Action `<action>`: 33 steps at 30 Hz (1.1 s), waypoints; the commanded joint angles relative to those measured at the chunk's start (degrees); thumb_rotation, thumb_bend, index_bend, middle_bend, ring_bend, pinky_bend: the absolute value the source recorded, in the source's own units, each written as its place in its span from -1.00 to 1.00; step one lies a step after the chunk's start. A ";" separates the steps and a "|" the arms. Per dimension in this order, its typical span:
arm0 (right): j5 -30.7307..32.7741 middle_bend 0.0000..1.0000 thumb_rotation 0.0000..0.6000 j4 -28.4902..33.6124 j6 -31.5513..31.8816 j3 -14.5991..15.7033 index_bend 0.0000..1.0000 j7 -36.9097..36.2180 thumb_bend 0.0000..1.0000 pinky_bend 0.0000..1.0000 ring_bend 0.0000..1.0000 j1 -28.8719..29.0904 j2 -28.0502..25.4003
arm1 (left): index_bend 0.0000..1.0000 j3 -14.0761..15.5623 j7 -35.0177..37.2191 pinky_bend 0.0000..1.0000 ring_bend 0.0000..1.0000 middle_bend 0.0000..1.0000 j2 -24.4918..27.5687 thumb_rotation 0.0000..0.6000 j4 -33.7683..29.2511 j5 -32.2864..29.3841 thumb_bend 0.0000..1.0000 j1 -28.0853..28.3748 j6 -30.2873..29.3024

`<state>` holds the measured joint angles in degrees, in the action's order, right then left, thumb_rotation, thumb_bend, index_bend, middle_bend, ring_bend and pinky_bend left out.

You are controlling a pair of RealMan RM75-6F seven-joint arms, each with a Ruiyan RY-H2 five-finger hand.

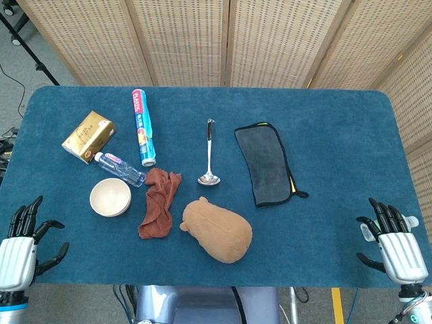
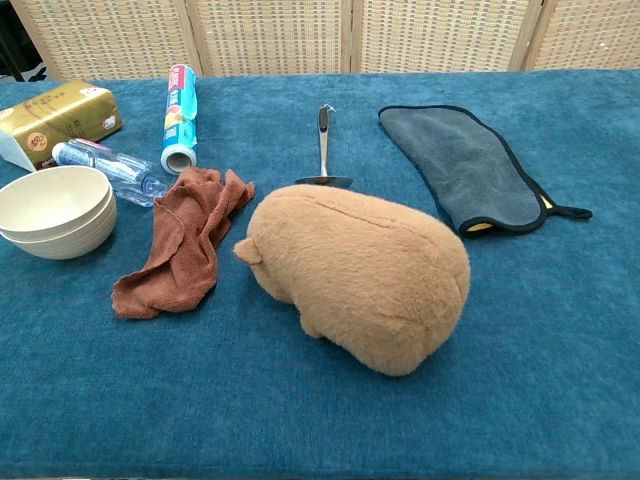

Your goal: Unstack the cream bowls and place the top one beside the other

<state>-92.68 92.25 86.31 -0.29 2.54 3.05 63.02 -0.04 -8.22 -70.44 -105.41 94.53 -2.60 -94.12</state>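
Cream bowls point(image 1: 110, 197) stacked, bench point(image 1: 337, 135) left-front, close to water bottle point(image 1: 119, 169), just beside rust cloth point(image 1: 159, 204). Left hand point(image 1: 23, 246) spread, empty, near; bowls lie forward and inboard of it. Right hand point(image 1: 395, 246) spread, empty, well apart. Left likely takes it.
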 commanded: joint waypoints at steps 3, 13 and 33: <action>0.31 -1.00 1.00 -0.12 -0.52 0.05 -0.47 0.39 -0.75 -0.90 -1.00 0.18 0.21 | -0.10 -0.10 -0.05 -1.00 -0.87 -0.99 0.02 1.00 -0.01 -0.47 -0.48 0.19 0.44; -0.03 -1.00 1.00 0.23 -0.03 0.15 -0.47 -0.10 -0.74 -0.90 -1.00 0.05 -0.07 | -0.10 -0.08 -0.71 -1.00 -0.87 -0.99 0.00 1.00 -0.19 -0.43 -0.48 0.11 0.23; 2.02 -1.00 1.00 -0.08 -0.42 -0.15 -0.47 -2.11 -0.74 -0.90 -1.00 -0.38 -1.09 | -0.10 -2.55 -1.77 -1.00 -0.87 -0.99 1.07 1.00 -1.91 -5.64 -0.47 3.13 5.50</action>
<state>-90.70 92.22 85.99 -0.43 0.43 2.61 61.93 -1.55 -10.26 -70.17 -106.76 90.57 -0.55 -90.22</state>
